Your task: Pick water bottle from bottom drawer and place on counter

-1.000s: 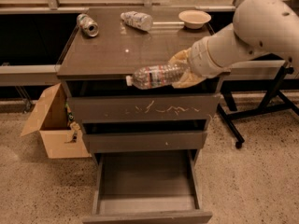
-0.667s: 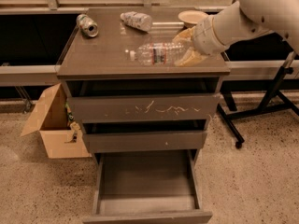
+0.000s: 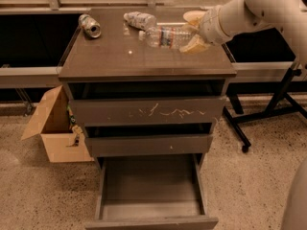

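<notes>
Water bottle (image 3: 165,36) is lying sideways in the gripper (image 3: 193,36), white cap pointing left, over the back right part of the counter (image 3: 144,59). Can't tell if it's touching the top or hanging just above it. The white arm (image 3: 249,8) comes in from the upper right, angled down and left, wrist over the counter's right edge. The tan fingers (image 3: 197,45) are closed round the bottle's base end, one above and one below.

The label has red and blue marks, but no words I can read. A stouter patterned bottle (image 3: 140,19) lies just behind it, and a silver can (image 3: 89,26) sits at the back left. The bottom drawer (image 3: 148,195) is pulled out. White scratches are on the top drawer's front (image 3: 163,112), no lettering.
</notes>
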Available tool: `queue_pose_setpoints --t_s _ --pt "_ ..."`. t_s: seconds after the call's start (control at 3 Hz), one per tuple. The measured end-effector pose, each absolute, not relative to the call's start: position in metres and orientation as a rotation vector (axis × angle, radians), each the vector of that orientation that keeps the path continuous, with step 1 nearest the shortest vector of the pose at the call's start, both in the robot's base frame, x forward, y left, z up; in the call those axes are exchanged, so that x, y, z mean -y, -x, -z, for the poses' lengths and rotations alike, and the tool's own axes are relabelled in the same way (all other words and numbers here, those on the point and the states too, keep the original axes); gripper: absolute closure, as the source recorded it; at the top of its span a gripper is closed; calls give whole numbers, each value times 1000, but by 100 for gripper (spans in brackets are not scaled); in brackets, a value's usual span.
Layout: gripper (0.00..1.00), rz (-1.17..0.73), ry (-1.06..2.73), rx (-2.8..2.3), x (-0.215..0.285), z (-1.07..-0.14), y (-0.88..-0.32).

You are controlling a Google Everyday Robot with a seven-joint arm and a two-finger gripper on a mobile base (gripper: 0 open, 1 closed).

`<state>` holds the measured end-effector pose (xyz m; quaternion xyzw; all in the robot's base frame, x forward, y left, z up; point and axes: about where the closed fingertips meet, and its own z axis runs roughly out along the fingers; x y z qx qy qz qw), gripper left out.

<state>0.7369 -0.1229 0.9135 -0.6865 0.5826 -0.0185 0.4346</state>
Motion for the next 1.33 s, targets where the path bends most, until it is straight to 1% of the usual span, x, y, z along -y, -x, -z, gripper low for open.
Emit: queue_pose_setpoints --t_s 0.33,0.67,1.0,1.33 --pt "100 37 1609 -1544 139 -898 -764" --pt "82 -12 1520 -1637 160 -874 -785" --pt "57 -53 1464 -1677 174 -862 -793" --pt "28 -69 1407 -1695 190 -860 -798"
